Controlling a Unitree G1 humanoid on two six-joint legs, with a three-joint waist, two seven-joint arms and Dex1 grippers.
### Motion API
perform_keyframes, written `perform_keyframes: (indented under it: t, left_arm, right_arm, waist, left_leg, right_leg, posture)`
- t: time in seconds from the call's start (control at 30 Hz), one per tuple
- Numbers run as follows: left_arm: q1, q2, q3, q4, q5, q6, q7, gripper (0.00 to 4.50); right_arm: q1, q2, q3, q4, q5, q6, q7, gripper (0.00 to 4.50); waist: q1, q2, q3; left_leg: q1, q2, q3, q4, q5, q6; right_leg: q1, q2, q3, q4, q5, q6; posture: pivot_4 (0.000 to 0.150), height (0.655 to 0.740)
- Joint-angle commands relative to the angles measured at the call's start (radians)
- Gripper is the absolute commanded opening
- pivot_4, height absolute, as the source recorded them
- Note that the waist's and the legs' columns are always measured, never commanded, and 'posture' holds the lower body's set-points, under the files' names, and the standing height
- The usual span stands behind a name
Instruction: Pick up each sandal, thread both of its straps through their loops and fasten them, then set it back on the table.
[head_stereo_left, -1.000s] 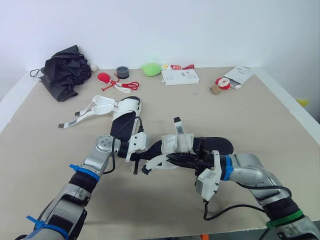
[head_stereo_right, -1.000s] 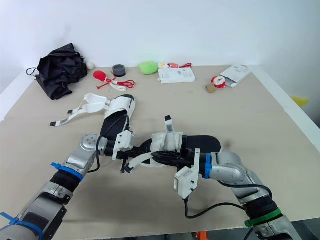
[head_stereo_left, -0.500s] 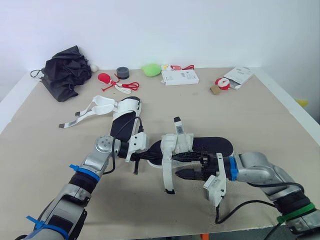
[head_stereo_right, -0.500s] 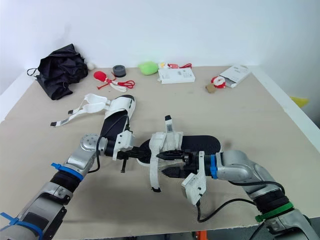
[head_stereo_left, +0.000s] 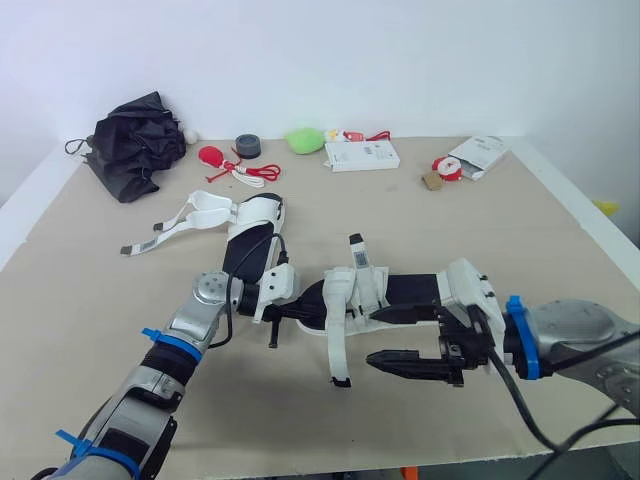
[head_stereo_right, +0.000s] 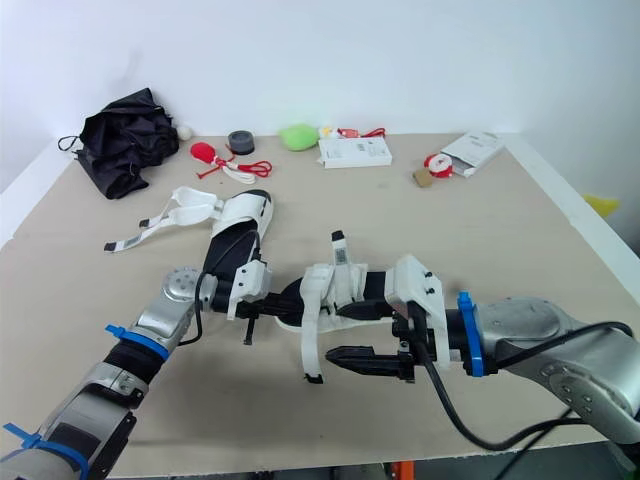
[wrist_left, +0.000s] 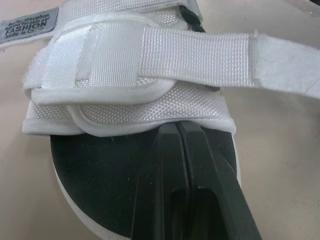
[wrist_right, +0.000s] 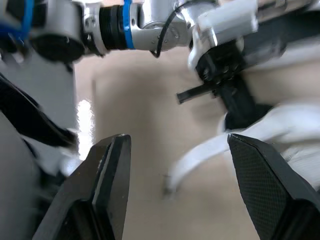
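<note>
We see the near sandal flat on the table, one strap loose.
The sandal (head_stereo_left: 400, 292) lies mid-table (head_stereo_left: 520, 230), toe toward nine o'clock. Its front strap (head_stereo_left: 336, 350) hangs unfastened toward six o'clock. Our left gripper (wrist_left: 176, 127) sits at the toe, fingers pressed together on the black footbed and tucked under the white band, gripping nothing we can see. Our right gripper (head_stereo_left: 372, 337) hovers just beside the sandal at six o'clock, fingers (wrist_right: 107, 165) spread wide and empty. The second sandal (head_stereo_left: 245, 228) lies at eleven o'clock.

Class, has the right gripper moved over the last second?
Yes: the right gripper has drawn back rightward from the near sandal's front, now open.
</note>
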Motion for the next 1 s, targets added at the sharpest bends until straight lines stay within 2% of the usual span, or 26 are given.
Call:
perform_keyframes:
  t: [0.03, 0.17, 0.5, 0.67, 0.7, 0.77, 0.83, 0.93, 1.0]
  left_arm:
    - [0.058, 0.023, -0.058, 0.054, 0.074, 0.049, -0.008, 0.00]
    - [0.068, 0.026, -0.056, 0.035, 0.073, 0.060, -0.007, 0.00]
    - [0.087, 0.032, -0.054, 0.005, 0.069, 0.081, 0.002, 0.00]
    - [0.092, 0.032, -0.053, -0.003, 0.069, 0.086, 0.009, 0.00]
    - [0.092, 0.033, -0.052, -0.004, 0.069, 0.086, 0.011, 0.00]
    - [0.093, 0.034, -0.051, -0.003, 0.069, 0.085, 0.012, 0.00]
    - [0.094, 0.035, -0.050, -0.003, 0.069, 0.085, 0.013, 0.00]
    - [0.092, 0.035, -0.050, 0.000, 0.069, 0.082, 0.014, 0.00]
    - [0.091, 0.036, -0.050, 0.002, 0.070, 0.080, 0.013, 0.00]
  right_arm:
    - [-0.012, 0.059, 0.086, 0.019, -0.025, 0.177, -0.094, 3.34]
    - [-0.030, 0.128, 0.104, 0.041, -0.024, 0.284, -0.113, 3.34]
    - [-0.179, 0.329, 0.082, 0.196, 0.183, 0.460, -0.230, 3.34]
    - [-0.204, 0.380, 0.082, 0.209, 0.153, 0.518, -0.273, 3.34]
    - [-0.201, 0.390, 0.079, 0.208, 0.132, 0.515, -0.276, 2.79]
    - [-0.194, 0.397, 0.075, 0.203, 0.107, 0.521, -0.270, 2.24]
    - [-0.191, 0.403, 0.069, 0.202, 0.102, 0.531, -0.258, 1.26]
    - [-0.183, 0.421, 0.045, 0.206, 0.114, 0.533, -0.243, 0.07]
    - [-0.187, 0.416, 0.040, 0.200, 0.119, 0.548, -0.228, 0.07]
  waist:
    - [0.000, 0.000, 0.000]
    - [0.000, 0.001, -0.001]
    - [-0.005, 0.001, -0.002]
    - [-0.005, 0.001, -0.002]
    - [-0.005, 0.001, -0.002]
    - [-0.005, 0.001, -0.002]
    - [-0.005, 0.001, -0.002]
    - [-0.005, 0.001, -0.002]
    - [-0.005, 0.001, -0.002]
  left_leg:
    - [-0.001, 0.000, 0.000, 0.000, 0.000, 0.000]
    - [-0.008, -0.002, 0.001, 0.000, -0.001, 0.001]
    - [-0.008, -0.002, 0.000, 0.001, -0.001, 0.002]
    - [-0.008, -0.002, 0.000, 0.001, -0.002, 0.002]
    - [-0.008, -0.002, 0.000, 0.001, -0.002, 0.002]
    - [-0.008, -0.002, 0.000, 0.001, -0.002, 0.002]
    - [-0.008, -0.002, 0.000, 0.001, -0.002, 0.002]
    - [-0.008, -0.002, 0.000, 0.001, -0.002, 0.002]
    - [-0.008, -0.002, 0.000, 0.001, -0.002, 0.002]
  right_leg:
    - [0.000, 0.000, 0.000, 0.000, 0.000, 0.000]
    - [-0.002, -0.001, 0.000, 0.000, 0.005, 0.000]
    - [-0.001, 0.000, -0.002, 0.000, 0.002, 0.006]
    - [-0.001, 0.000, -0.002, 0.001, 0.004, 0.003]
    - [-0.001, 0.000, -0.002, 0.001, 0.004, 0.003]
    - [-0.001, 0.000, -0.002, 0.001, 0.004, 0.003]
    - [-0.001, 0.001, -0.002, 0.001, 0.003, 0.004]
    - [-0.001, 0.001, -0.002, 0.001, 0.003, 0.005]
    - [-0.001, 0.001, -0.002, 0.001, 0.003, 0.005]
  posture:
    - [0.150, 0.7400]
    - [0.150, 0.7400]
    - [0.150, 0.7400]
    - [0.150, 0.7400]
    - [0.150, 0.7400]
    - [0.150, 0.7400]
    - [0.150, 0.7400]
    - [0.150, 0.7400]
    - [0.150, 0.7400]
